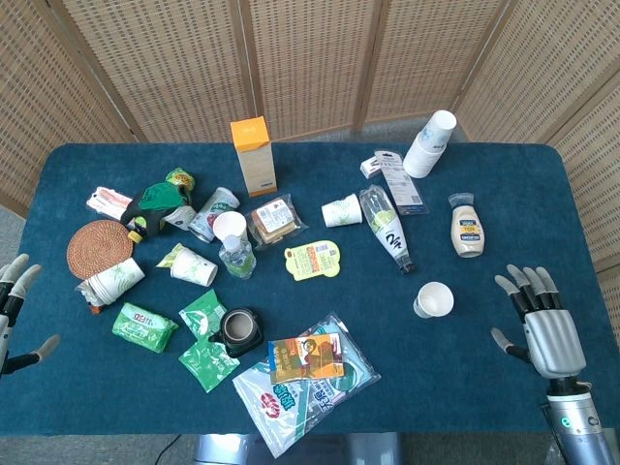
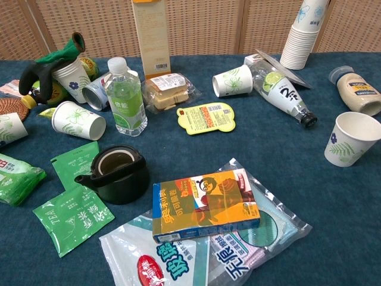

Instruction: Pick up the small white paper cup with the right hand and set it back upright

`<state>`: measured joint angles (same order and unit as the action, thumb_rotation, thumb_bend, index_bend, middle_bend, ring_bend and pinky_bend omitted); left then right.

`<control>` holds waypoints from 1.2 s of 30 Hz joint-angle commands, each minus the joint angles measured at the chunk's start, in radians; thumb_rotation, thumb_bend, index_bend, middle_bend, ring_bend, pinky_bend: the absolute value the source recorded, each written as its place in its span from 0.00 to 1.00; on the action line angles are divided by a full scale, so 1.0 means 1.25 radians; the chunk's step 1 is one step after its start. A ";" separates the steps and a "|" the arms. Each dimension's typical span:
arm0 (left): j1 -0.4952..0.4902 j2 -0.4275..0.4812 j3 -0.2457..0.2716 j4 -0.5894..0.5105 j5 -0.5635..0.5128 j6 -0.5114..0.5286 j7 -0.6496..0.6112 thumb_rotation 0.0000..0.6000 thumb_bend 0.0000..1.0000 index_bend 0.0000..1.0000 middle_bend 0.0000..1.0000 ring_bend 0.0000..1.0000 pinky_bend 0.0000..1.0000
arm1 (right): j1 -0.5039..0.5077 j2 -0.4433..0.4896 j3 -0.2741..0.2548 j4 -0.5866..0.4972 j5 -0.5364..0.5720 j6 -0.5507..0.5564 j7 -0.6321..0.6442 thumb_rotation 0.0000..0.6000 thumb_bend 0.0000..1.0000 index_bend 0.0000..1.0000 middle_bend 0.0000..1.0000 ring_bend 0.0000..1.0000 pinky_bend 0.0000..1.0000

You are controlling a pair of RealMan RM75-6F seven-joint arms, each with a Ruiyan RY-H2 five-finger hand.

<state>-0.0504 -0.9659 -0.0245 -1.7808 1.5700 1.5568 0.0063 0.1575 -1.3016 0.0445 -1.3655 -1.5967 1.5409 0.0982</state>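
1. Nearest the chest camera lay a clear plastic packet [image 2: 178,253] with red and blue print, and an orange box [image 2: 205,205] rested on top of it.
2. The small white paper cup [image 1: 433,299] stood upright, mouth up, on the blue table [image 1: 484,387] toward the robot's right. It was white with a green leaf print and a small blue flower on its side, as the chest view showed [image 2: 351,138].
3. Counted: four more printed paper cups lay tipped on their sides, one by the clear bottle [image 2: 232,81], one left of the water bottle [image 2: 77,120], one at the far left edge [image 2: 12,127], and one under the green glove [image 2: 72,77]. One stack of cups [image 1: 429,143] stood at the back. Two green sachets [image 1: 143,326] lay near the single black teapot [image 2: 116,174].
4. The right hand [image 1: 542,325] hovered just right of the cup, apart from it, palm down, fingers spread and holding nothing.
5. The left hand [image 1: 15,310] showed only partly at the left edge, fingers apart, gripping nothing.
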 commanded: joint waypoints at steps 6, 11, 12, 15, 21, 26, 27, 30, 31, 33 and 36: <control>0.002 -0.003 0.001 -0.001 0.006 0.004 0.007 1.00 0.25 0.00 0.00 0.00 0.00 | 0.011 -0.001 -0.011 -0.026 -0.020 -0.020 0.014 1.00 0.27 0.14 0.00 0.00 0.00; 0.000 -0.005 0.000 -0.001 0.000 -0.002 0.015 1.00 0.25 0.00 0.00 0.00 0.00 | 0.047 -0.006 -0.016 -0.061 -0.037 -0.074 0.026 1.00 0.27 0.10 0.01 0.00 0.01; -0.001 -0.005 -0.001 -0.001 -0.003 -0.003 0.014 1.00 0.25 0.00 0.00 0.00 0.00 | 0.061 -0.010 -0.015 -0.066 -0.039 -0.094 0.025 1.00 0.27 0.09 0.01 0.00 0.02; 0.000 -0.004 -0.004 -0.001 -0.008 -0.002 0.011 1.00 0.25 0.00 0.00 0.00 0.00 | 0.098 -0.020 -0.010 -0.080 -0.030 -0.156 0.033 1.00 0.27 0.09 0.01 0.00 0.03; 0.003 0.002 -0.007 0.000 -0.011 0.005 -0.007 1.00 0.25 0.00 0.00 0.00 0.00 | 0.156 -0.055 0.001 -0.064 0.009 -0.265 0.042 1.00 0.27 0.09 0.02 0.00 0.07; 0.003 0.006 -0.010 0.003 -0.015 0.004 -0.018 1.00 0.25 0.00 0.00 0.00 0.00 | 0.178 -0.084 0.009 -0.027 0.037 -0.304 0.048 1.00 0.27 0.09 0.02 0.00 0.08; 0.002 0.006 -0.010 0.004 -0.016 0.003 -0.019 1.00 0.25 0.00 0.00 0.00 0.00 | 0.183 -0.089 0.012 -0.017 0.043 -0.311 0.050 1.00 0.27 0.09 0.02 0.00 0.09; 0.001 0.006 -0.011 0.005 -0.018 0.000 -0.021 1.00 0.25 0.00 0.00 0.00 0.00 | 0.191 -0.100 0.019 0.003 0.057 -0.323 0.062 1.00 0.27 0.09 0.03 0.00 0.09; 0.001 0.006 -0.011 0.005 -0.019 -0.001 -0.020 1.00 0.25 0.00 0.00 0.00 0.00 | 0.193 -0.103 0.020 0.011 0.061 -0.325 0.065 1.00 0.27 0.09 0.04 0.00 0.09; 0.000 0.005 -0.011 0.005 -0.019 -0.002 -0.019 1.00 0.25 0.00 0.00 0.00 0.00 | 0.195 -0.110 0.021 0.028 0.067 -0.327 0.073 1.00 0.27 0.10 0.06 0.00 0.11; 0.000 0.003 -0.010 0.005 -0.020 -0.003 -0.014 1.00 0.25 0.00 0.00 0.00 0.00 | 0.192 -0.124 0.021 0.053 0.065 -0.314 0.097 1.00 0.28 0.12 0.14 0.03 0.16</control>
<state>-0.0500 -0.9616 -0.0377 -1.7746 1.5456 1.5533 -0.0118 0.3984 -1.4463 0.0696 -1.3135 -1.5156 1.1403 0.2047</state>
